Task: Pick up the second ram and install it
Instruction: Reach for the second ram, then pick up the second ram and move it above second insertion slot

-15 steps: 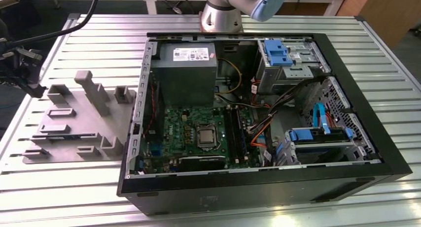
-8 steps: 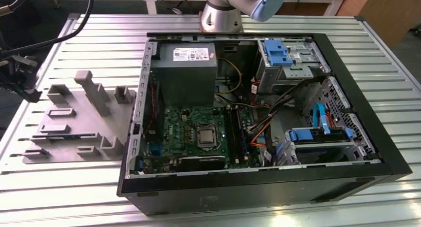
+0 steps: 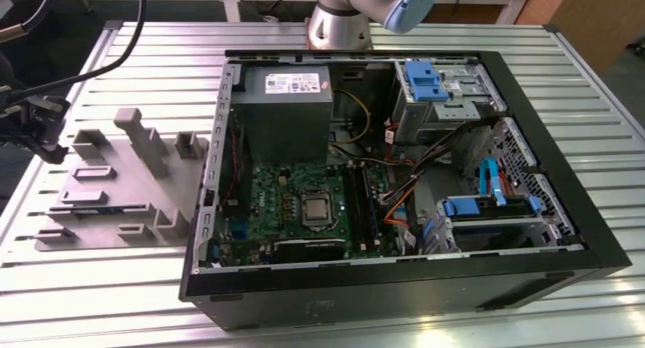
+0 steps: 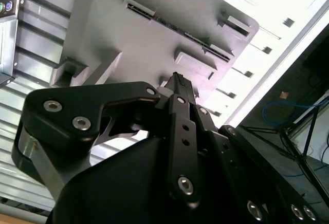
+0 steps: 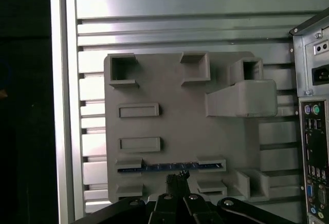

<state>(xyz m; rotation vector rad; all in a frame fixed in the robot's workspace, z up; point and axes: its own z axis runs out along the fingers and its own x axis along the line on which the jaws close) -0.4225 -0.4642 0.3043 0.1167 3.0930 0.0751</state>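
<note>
The slatted metal table (image 3: 101,287) carries an open black computer case (image 3: 403,295), lying on its side with the green motherboard (image 3: 292,204) exposed. A grey holder plate (image 3: 111,174) sits just beside the case, on the exterior view's left. The second ram (image 5: 169,167) stands on edge in a long slot of this plate. The gripper (image 5: 177,179) hangs above the plate, close over the ram, fingertips pressed together and pinching nothing.

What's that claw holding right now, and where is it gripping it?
Nothing, it seems: the gripper hangs above the second ram, which stands in the gray fixture.
</note>
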